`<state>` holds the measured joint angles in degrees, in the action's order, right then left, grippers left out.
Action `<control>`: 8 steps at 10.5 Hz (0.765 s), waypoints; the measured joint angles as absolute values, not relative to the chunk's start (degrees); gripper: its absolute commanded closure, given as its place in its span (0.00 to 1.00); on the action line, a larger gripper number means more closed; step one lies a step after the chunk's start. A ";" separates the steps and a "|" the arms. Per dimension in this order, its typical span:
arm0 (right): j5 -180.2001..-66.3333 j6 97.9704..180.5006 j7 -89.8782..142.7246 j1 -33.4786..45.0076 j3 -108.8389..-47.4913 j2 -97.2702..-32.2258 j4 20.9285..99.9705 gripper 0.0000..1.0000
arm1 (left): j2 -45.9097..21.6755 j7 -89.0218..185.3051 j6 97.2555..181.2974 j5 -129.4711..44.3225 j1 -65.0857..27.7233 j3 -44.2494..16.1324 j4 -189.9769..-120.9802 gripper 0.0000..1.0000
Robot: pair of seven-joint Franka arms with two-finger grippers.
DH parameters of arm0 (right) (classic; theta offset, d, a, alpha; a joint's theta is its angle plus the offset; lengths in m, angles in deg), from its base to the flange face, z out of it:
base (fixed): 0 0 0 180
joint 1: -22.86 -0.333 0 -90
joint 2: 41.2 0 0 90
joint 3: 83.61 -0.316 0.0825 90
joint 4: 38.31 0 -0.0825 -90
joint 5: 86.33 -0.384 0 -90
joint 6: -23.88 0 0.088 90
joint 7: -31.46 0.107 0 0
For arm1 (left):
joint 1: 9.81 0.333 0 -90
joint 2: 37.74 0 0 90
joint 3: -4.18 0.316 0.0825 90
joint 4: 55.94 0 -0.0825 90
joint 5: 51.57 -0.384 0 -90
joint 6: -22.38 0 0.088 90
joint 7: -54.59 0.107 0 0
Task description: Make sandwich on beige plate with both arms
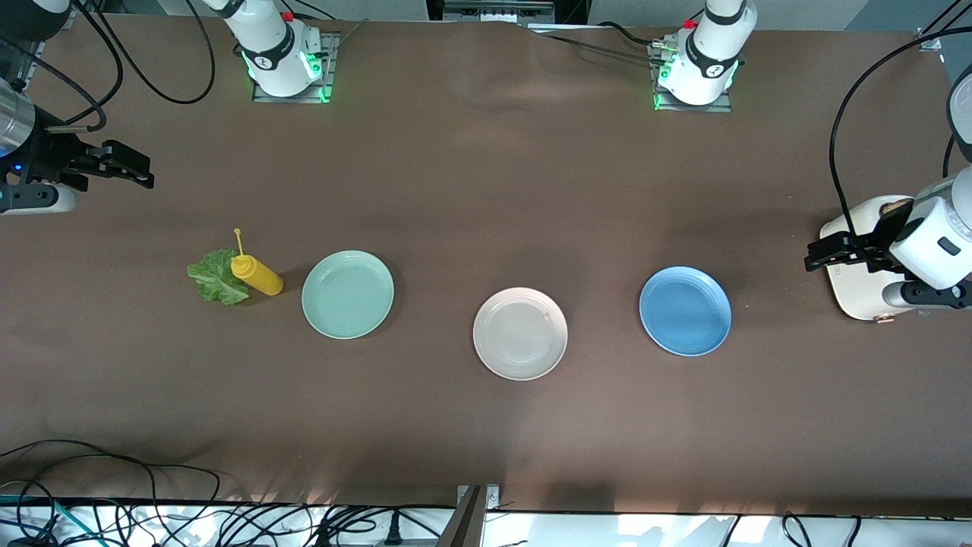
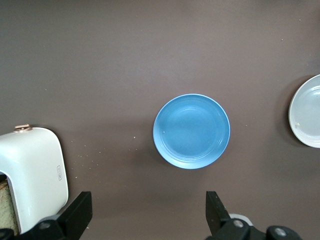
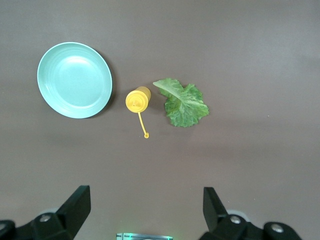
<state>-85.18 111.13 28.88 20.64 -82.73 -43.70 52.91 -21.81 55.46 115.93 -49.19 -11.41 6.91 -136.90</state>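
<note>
The beige plate (image 1: 520,333) lies bare at the table's middle; its edge also shows in the left wrist view (image 2: 307,111). A ruffled green lettuce leaf (image 1: 215,278) (image 3: 184,102) lies flat toward the right arm's end. Brown toast (image 1: 890,207) (image 2: 5,207) sticks out of a white toaster (image 1: 854,285) (image 2: 37,170) at the left arm's end. My left gripper (image 1: 814,254) (image 2: 148,205) hangs open and empty over the toaster's edge. My right gripper (image 1: 143,171) (image 3: 146,197) hangs open and empty over bare table at the right arm's end.
A yellow squeeze bottle (image 1: 257,275) (image 3: 137,99) stands touching the lettuce, between it and a mint-green plate (image 1: 348,294) (image 3: 74,80). A blue plate (image 1: 685,311) (image 2: 191,131) lies between the beige plate and the toaster. Cables run along the table's near edge.
</note>
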 measured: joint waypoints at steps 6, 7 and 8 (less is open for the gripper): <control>-85.18 110.49 28.88 20.61 -82.79 -43.70 52.90 0.00 | -21.80 55.46 114.41 -49.19 -11.06 6.93 -136.90 0.00; -85.18 110.48 28.88 20.61 -82.79 -43.70 52.90 0.00 | -21.80 55.46 114.39 -49.19 -11.02 6.93 -136.90 0.00; -85.18 110.48 28.87 20.61 -82.79 -43.70 52.90 0.00 | -21.80 55.46 114.36 -49.19 -11.01 6.93 -136.90 0.00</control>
